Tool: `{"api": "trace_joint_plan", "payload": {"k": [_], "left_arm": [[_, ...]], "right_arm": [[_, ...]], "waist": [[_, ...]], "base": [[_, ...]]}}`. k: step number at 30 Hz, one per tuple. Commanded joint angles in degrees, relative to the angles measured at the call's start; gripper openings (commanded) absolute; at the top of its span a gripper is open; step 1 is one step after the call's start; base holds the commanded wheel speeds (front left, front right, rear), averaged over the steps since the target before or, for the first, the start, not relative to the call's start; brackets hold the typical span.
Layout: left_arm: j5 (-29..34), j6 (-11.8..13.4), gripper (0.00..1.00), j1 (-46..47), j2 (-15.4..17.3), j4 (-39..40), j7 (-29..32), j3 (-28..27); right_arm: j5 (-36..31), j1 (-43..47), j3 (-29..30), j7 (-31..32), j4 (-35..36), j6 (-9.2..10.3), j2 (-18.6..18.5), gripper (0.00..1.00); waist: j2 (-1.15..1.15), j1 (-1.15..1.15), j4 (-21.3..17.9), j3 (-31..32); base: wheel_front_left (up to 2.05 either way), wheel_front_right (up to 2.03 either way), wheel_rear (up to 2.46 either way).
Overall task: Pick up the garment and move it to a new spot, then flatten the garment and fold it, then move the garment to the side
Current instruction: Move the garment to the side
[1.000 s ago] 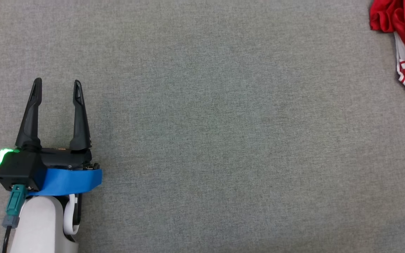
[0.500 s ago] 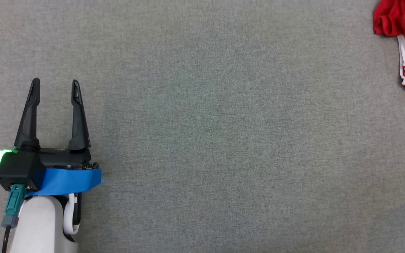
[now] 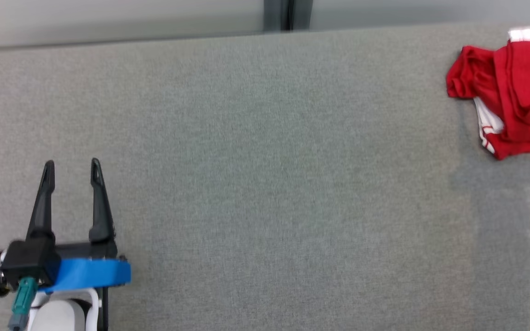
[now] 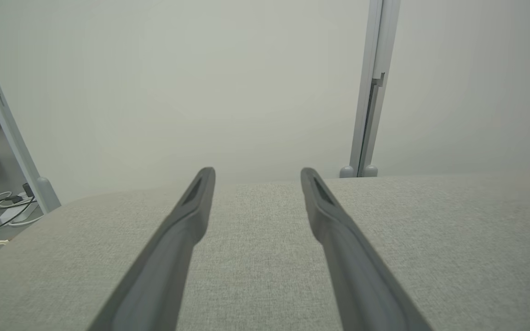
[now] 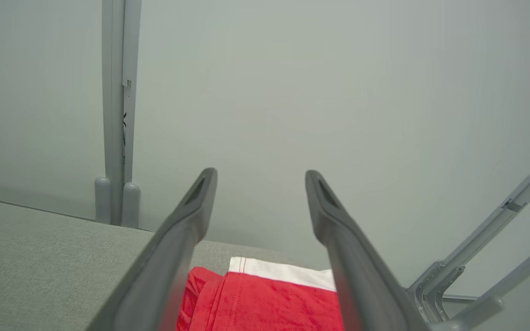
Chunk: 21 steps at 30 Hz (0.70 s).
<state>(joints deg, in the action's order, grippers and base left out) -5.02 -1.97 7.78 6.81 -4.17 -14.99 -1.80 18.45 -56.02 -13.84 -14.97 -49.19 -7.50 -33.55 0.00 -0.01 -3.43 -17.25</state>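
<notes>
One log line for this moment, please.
item: red fabric garment with white trim, rumpled, far right of grey fabric table | left hand: open, empty | right hand: open over garment, not gripping

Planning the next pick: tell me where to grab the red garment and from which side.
Probably the bunched folds at the red garment's left end, from above with the open right end effector: they stand proud of the table, the rest lies flatter.
</notes>
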Motion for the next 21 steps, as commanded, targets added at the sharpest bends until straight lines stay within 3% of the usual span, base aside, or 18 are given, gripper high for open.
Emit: {"api": "trace_joint_plan", "payload": {"k": [1,10,21], "left_arm": [[-0.27,0.31,1.00,-1.14,-0.20,-0.25,-0.26,-0.54],[-0.87,0.22,1.00,-5.87,-1.05,-1.95,-0.27,-0.84],[-0.84,-0.08,1.00,-7.94,-1.93,-3.56,-0.27,-0.16]], "right_arm": [[-0.64,3.22,0.74,-0.27,2.71,0.02,1.72,1.00],[-2.55,19.22,0.28,-0.28,16.24,0.02,11.33,1.00],[-2.23,31.73,2.64,-0.28,24.45,0.02,17.27,1.00]], "waist": [[0.00,0.01,-1.17,2.56],[0.00,0.01,-0.04,9.27],[0.00,0.01,1.78,13.26]], "base": [[0.00,0.00,0.00],[0.00,0.00,0.00],[0.00,0.00,0.00]]}}
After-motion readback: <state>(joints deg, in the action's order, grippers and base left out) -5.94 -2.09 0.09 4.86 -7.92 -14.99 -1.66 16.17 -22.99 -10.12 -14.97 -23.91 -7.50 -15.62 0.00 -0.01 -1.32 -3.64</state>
